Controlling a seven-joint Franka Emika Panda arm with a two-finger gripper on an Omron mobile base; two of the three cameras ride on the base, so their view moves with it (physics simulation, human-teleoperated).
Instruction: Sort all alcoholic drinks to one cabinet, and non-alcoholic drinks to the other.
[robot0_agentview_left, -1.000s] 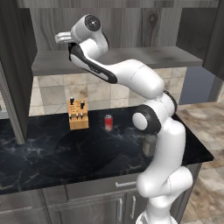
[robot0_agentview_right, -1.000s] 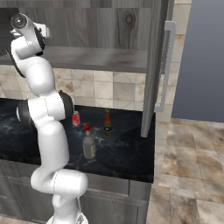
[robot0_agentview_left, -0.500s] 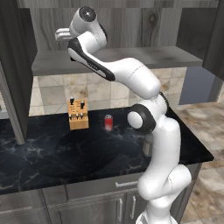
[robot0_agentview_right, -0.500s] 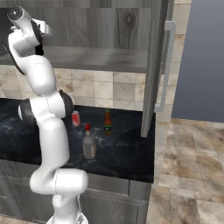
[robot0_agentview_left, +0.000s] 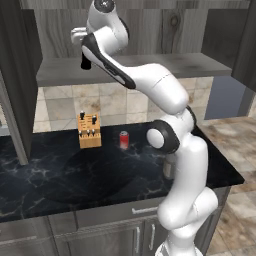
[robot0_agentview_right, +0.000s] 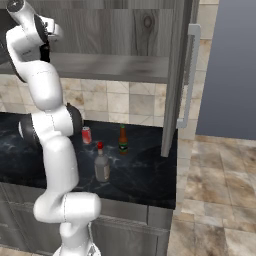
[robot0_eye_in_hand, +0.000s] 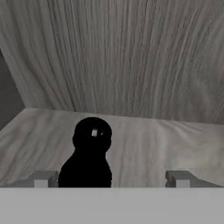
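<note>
The black contoured cola bottle (robot0_eye_in_hand: 89, 153) stands upright on the upper cabinet's shelf (robot0_eye_in_hand: 144, 140), between my spread fingertips (robot0_eye_in_hand: 41, 178) and closer to the left one. My gripper (robot0_eye_in_hand: 109, 179) is open and nothing is in its grasp. From the base, the gripper (robot0_agentview_left: 83, 52) hovers over the cola bottle (robot0_agentview_left: 86, 63) high inside the cabinet. Down on the counter are the red soda can (robot0_agentview_left: 123, 140) (robot0_agentview_right: 86, 135), the slim green-brown bottle (robot0_agentview_right: 122, 140) and the stouter clear-grey bottle (robot0_agentview_right: 102, 163).
A wooden knife block (robot0_agentview_left: 89, 131) sits at the back of the black marble counter (robot0_agentview_left: 60, 175). The right cabinet door (robot0_agentview_right: 175, 75) hangs open with a long handle (robot0_agentview_right: 187, 75). The left cabinet door (robot0_agentview_left: 15, 75) is open too.
The jaws have spread wide and let go of the black cola bottle, which now stands alone on the shelf. The arm's upper links have straightened a little.
</note>
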